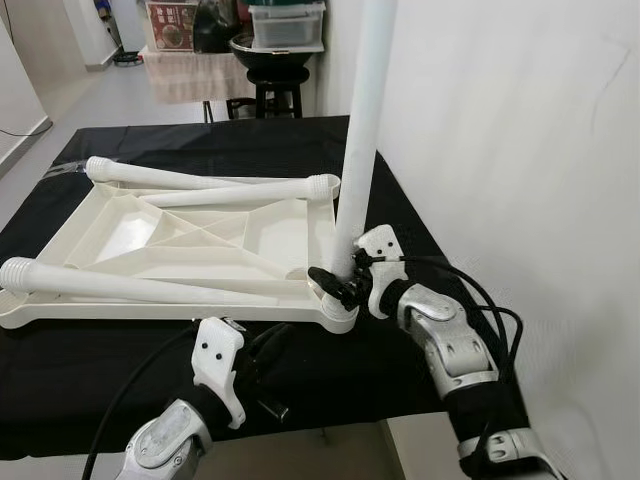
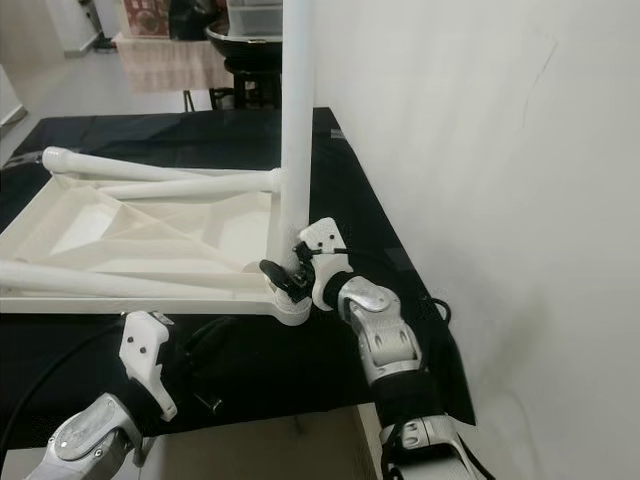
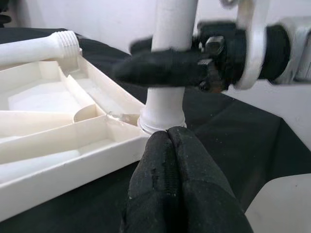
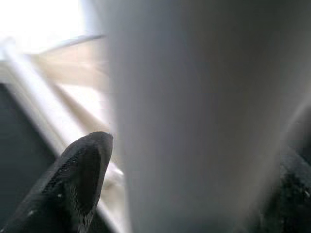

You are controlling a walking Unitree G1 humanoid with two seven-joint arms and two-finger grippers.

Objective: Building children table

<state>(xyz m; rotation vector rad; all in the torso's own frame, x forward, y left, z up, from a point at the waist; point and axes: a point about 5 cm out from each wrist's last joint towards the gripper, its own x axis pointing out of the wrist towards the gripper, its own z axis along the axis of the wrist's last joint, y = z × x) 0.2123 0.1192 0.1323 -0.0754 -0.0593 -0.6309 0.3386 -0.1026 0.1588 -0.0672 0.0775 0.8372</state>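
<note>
Your right gripper (image 1: 338, 283) is holding the upright leg (image 1: 362, 130) low down, its fingers clamped around it just above the corner socket of the upturned tabletop (image 1: 120, 238), which is lying on the black-covered surface (image 1: 330, 365) with its near corner close to the front edge. The risk is that the leg looks to be leaning a little rather than standing square, so if you are turning it like this the thread may be crossing, or the long leg may be levering the light tabletop and dragging it toward the edge. Your left gripper (image 1: 268, 362) is hovering just before that corner with its fingers pressed together and holding nothing, so nothing is bracing the tabletop. Three loose legs (image 1: 150, 290) are lying across the tabletop and could roll if it is jolted. A white wall (image 1: 520, 130) is standing close on your right, leaving little elbow room, and stools and storage boxes (image 1: 285, 25) are sitting beyond the far end.
</note>
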